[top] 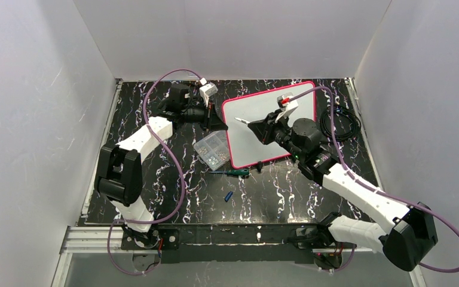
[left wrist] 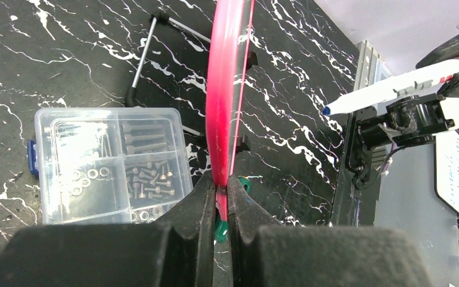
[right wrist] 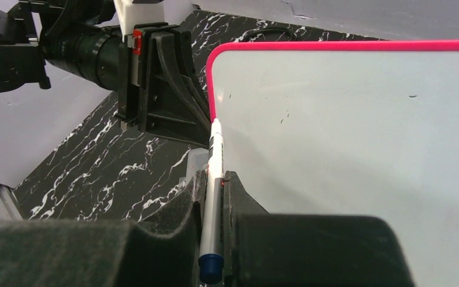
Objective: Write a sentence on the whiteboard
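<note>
**Whiteboard clamped at left rim; marker held over board face**

The black marbled table [top: 275, 200] carries all loose items. The whiteboard [top: 245, 146] [left wrist: 226, 89] [right wrist: 364, 149] lies at the far centre of the table, with its pink-red rim running slightly askew to the table edges. Its face is white with a few small dark specks.

The left gripper [top: 217, 117] [left wrist: 222, 186] [right wrist: 161, 89] is at the left rim of the board. Its jaws are nearly closed and pinch the rim between them. The board extends right and toward the near side from this grip.

The right gripper [top: 262, 128] [right wrist: 214, 179] is over the far left part of the board face. Its jaws are narrow and clamped around a white marker [top: 242, 121] [left wrist: 388, 88] [right wrist: 216, 152]. The blue tip of the marker points left, toward the clamped rim. The left wrist view shows a gap between the tip and the board.

A clear compartment box [top: 212, 148] [left wrist: 110, 161] holding screws and washers sits just beside the board's left rim. A green screwdriver [top: 233, 172] lies near the board's near left corner. A small blue cap [top: 228, 195] lies nearer still, apart from both.
</note>
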Robot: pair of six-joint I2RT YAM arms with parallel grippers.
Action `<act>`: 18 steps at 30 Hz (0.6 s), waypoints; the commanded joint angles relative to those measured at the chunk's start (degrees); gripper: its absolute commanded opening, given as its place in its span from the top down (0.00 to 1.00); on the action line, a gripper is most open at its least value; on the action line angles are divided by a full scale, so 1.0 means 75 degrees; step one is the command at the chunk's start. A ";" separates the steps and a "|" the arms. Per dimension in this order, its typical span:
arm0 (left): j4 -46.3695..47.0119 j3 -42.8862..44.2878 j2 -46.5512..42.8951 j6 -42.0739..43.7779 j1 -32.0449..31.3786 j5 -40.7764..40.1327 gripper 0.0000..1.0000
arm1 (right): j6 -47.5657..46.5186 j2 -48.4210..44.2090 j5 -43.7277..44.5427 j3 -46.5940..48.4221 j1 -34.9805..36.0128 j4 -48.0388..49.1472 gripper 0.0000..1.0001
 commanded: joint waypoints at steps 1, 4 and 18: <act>-0.0470 -0.0055 -0.0475 0.0422 -0.0105 -0.0002 1.00 | -0.0290 0.0215 0.0396 0.0485 0.0150 0.0709 0.99; -0.0562 -0.0004 -0.0444 0.0471 -0.0120 -0.0013 1.00 | -0.0354 0.0315 0.0485 0.0536 0.0218 0.0792 0.99; -0.0665 -0.0008 -0.0542 0.0540 -0.0188 -0.0072 1.00 | -0.0602 0.0908 0.0610 0.0844 0.0336 0.1055 0.99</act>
